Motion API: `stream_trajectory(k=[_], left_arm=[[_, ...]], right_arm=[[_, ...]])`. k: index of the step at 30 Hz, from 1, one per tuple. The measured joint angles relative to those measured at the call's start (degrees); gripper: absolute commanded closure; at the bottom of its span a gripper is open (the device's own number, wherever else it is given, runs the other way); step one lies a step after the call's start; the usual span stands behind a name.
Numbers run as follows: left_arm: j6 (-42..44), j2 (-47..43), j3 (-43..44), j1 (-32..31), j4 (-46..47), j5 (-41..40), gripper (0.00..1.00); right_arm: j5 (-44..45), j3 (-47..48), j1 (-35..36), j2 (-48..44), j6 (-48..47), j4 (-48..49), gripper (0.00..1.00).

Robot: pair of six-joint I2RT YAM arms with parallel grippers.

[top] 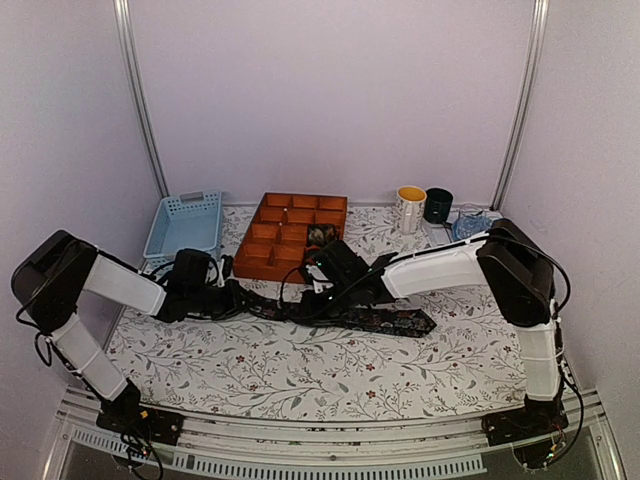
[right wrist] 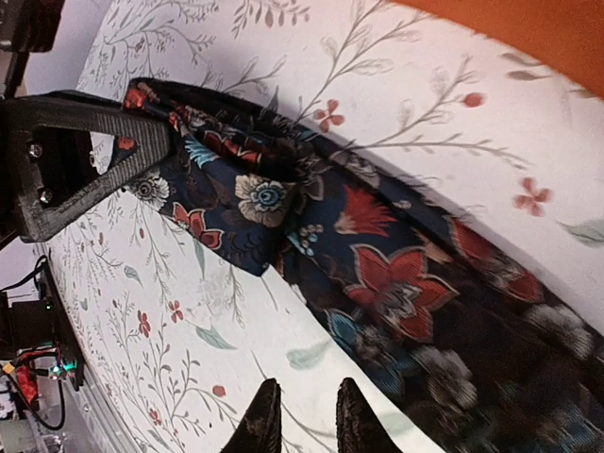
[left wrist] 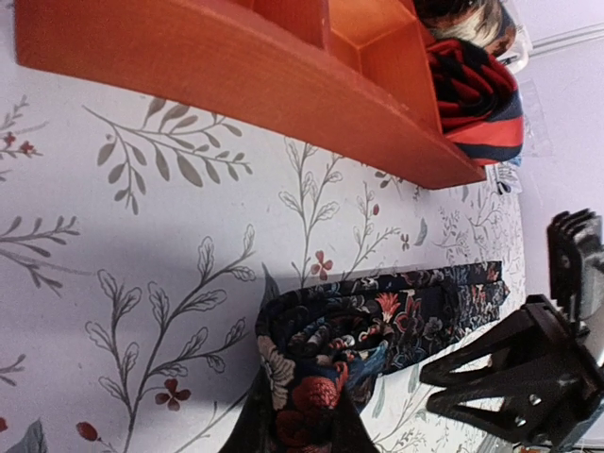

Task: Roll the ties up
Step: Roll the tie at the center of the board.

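Rolling step: left gripper clamps the tie coil; right gripper stands narrowly parted, empty; we judge another turn comes next.

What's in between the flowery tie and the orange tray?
Nothing sits there. The left wrist view shows only bare leafy tablecloth between the flowery tie and the wall of the orange tray.
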Motion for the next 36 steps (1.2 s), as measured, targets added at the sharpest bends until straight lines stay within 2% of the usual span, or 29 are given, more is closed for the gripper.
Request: stream_trajectory(k=[7,10,18,27,36], left_arm=[[-0.02,-2.82,-0.85,-0.81,-2.67,-1.49,1.00],[0.00,-4.42,-1.51,-1.07,-4.09,-2.29,1.00],[0.02,-7.08,-2.86,-1.27,-7.06,-4.07,1.00],[0.63,-8.35,-3.80,-1.31,-9.33,-5.25,1.00],[1.03,-9.16,-3.82,-1.36,-10.67,-5.53,1.00]], right_arm=[[13.09,-8.79,-0.57,-15.34,-2.10,-2.16,0.81],[16.87,-11.15,-0.81,-18.45,-2.08,-0.85,0.83],[23.04,-14.38,-1.31,-18.51,-1.79,-2.80,0.86],[24.09,-16.79,-1.51,-16.87,-0.04,-3.32,0.88],[23.69,-23.39,-0.33,-16.63,3.72,-2.25,0.88]])
